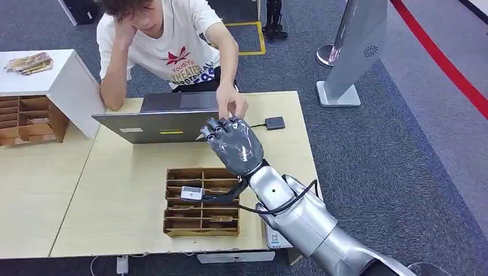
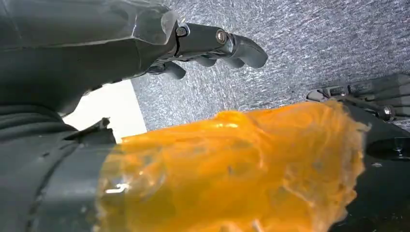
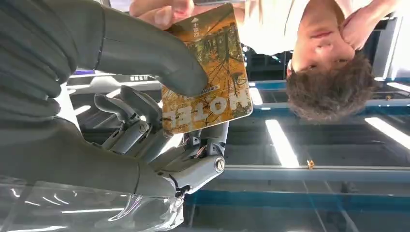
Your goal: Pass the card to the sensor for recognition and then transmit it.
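Observation:
My right hand (image 1: 235, 146) is raised over the table, back toward me, in front of the laptop. In the right wrist view it (image 3: 145, 111) pinches an orange-brown card (image 3: 208, 72) printed "HOTEL" between thumb and fingers. A seated person's hand (image 1: 233, 106) reaches over the laptop to my fingertips, and their fingers (image 3: 159, 12) grip the card's far edge. The small black square sensor (image 1: 275, 122) lies on the table to the right of my hand, with a cable attached. My left hand (image 2: 217, 43) hangs over grey carpet, fingers loosely extended and holding nothing.
A grey laptop (image 1: 167, 118) stands between the person and me. A wooden divided box (image 1: 201, 227) sits near the front edge. At left, a white cabinet (image 1: 72, 86) carries a stack of cards (image 1: 29, 62). A grey kiosk stand (image 1: 351, 52) stands beyond the table.

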Controlling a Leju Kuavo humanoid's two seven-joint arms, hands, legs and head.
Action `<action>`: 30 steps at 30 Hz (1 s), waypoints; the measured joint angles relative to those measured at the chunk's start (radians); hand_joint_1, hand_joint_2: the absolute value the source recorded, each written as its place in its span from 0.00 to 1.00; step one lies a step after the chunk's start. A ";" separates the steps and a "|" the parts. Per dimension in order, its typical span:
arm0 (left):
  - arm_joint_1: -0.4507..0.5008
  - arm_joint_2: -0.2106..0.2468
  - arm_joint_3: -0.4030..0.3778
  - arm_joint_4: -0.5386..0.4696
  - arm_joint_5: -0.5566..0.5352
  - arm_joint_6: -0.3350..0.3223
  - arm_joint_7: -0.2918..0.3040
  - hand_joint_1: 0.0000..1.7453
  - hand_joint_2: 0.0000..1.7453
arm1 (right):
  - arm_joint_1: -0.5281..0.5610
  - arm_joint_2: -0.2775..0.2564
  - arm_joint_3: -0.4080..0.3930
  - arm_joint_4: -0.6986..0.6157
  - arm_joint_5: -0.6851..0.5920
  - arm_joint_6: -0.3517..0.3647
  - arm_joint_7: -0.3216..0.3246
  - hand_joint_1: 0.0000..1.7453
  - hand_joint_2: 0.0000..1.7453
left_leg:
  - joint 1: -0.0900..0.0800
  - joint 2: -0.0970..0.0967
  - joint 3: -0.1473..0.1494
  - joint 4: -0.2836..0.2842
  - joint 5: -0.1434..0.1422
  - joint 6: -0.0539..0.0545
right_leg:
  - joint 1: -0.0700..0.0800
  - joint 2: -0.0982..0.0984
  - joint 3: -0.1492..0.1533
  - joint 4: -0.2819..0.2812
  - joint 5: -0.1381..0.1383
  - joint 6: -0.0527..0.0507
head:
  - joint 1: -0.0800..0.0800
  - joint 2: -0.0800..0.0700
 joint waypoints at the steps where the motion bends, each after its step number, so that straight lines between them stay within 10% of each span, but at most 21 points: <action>1: 0.000 0.000 0.000 0.000 0.000 0.000 0.000 0.00 0.00 | 0.001 0.000 0.000 0.000 -0.001 0.000 -0.002 1.00 1.00 | 0.000 0.000 0.000 0.000 0.000 0.000 | 0.000 0.000 0.000 0.000 0.000 0.000 | 0.000 0.000; 13: 0.000 0.000 0.000 0.000 0.009 0.000 0.000 0.00 0.00 | 0.037 0.000 -0.010 -0.018 -0.178 0.053 -0.064 1.00 1.00 | 0.000 0.000 0.000 0.000 0.000 0.000 | 0.000 0.000 0.000 0.000 0.000 0.000 | 0.000 0.000; 21: 0.012 -0.003 0.000 0.000 0.058 0.018 -0.013 0.00 0.00 | 0.203 0.030 -0.157 -0.277 -0.889 0.290 -0.177 1.00 1.00 | 0.000 0.000 0.000 0.000 -0.001 0.000 | 0.000 0.000 0.000 0.000 -0.001 0.000 | 0.000 0.000; 30: 0.017 -0.003 0.000 0.000 0.062 0.018 -0.018 0.00 0.00 | 0.271 0.033 -0.232 -0.420 -0.929 0.313 -0.185 1.00 1.00 | 0.000 0.000 0.000 0.000 -0.001 0.000 | 0.000 0.000 0.000 0.000 -0.001 0.000 | 0.000 0.000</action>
